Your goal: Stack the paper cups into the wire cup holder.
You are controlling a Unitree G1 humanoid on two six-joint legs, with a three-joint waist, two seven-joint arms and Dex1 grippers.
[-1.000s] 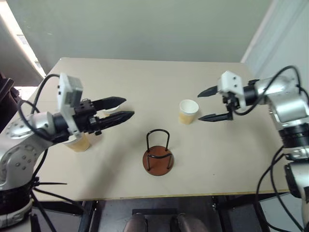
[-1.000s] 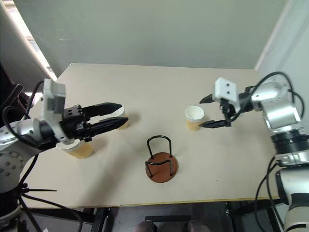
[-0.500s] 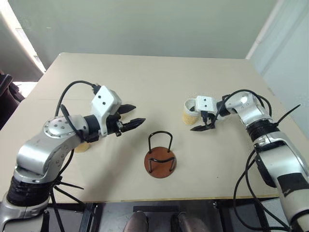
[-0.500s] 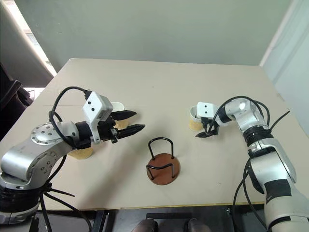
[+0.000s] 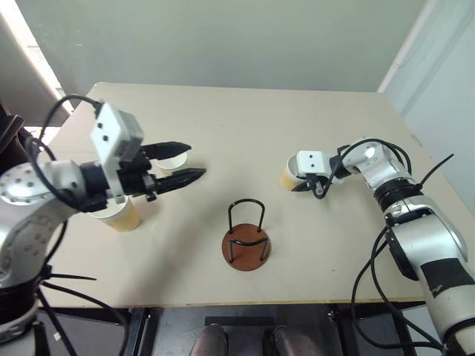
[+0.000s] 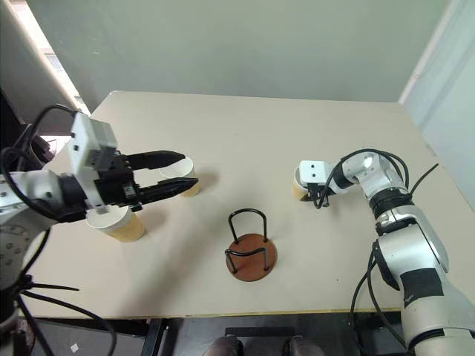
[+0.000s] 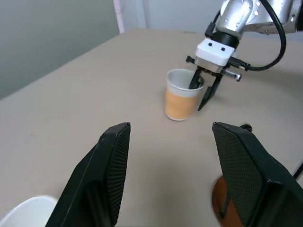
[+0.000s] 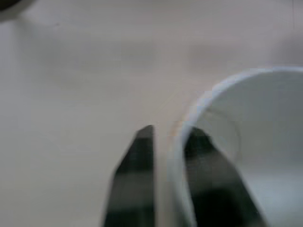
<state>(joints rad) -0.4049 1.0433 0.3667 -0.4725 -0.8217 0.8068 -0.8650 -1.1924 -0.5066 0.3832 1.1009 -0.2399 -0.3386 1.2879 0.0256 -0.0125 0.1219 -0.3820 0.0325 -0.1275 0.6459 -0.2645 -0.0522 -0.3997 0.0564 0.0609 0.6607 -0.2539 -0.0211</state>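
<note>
Since a second ago the right gripper has dropped onto the right-hand paper cup and its jaws have gone from wide to pinched on the cup's wall, one finger inside the rim and one outside. Nearest, the wire cup holder is standing empty on the surface. Beyond it, the left gripper is hovering, jaws apart and empty, above two more cups. The pinched cup is probably light and thin-walled, so it is likely crushing easily; a wall grip near the stiffer rolled rim suits it, though the wrist view is blurring the contact.
</note>
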